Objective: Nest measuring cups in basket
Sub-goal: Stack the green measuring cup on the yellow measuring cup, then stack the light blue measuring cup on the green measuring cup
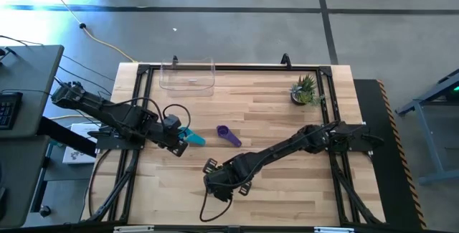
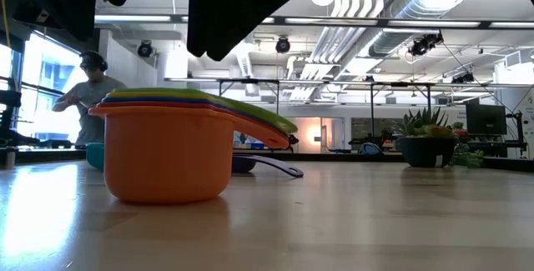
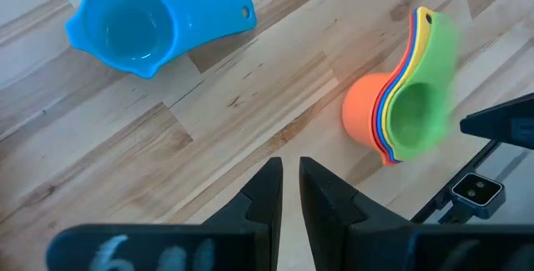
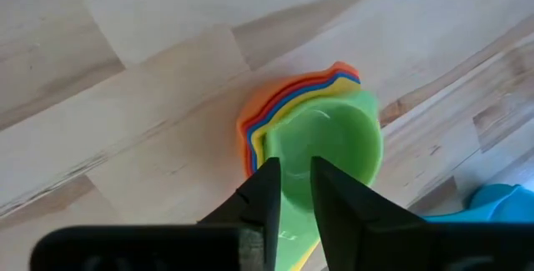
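A nested stack of measuring cups (image 2: 167, 150), orange outermost and green innermost, rests on its base on the table near the front edge. It also shows in the left wrist view (image 3: 400, 96) and the right wrist view (image 4: 321, 142). My right gripper (image 4: 294, 189) hovers above the stack over the green cup's handle side, its fingers a narrow gap apart, touching nothing. A teal cup (image 1: 192, 138) lies beside my left gripper (image 1: 179, 145), which is shut and empty. A purple cup (image 1: 229, 135) lies at the table's middle. The clear basket (image 1: 188, 75) stands at the far edge.
A small potted green plant (image 1: 305, 89) stands at the far right of the table. The right arm (image 1: 287, 147) stretches across the table's middle toward the front. A person (image 2: 88, 87) stands in the room beyond the table.
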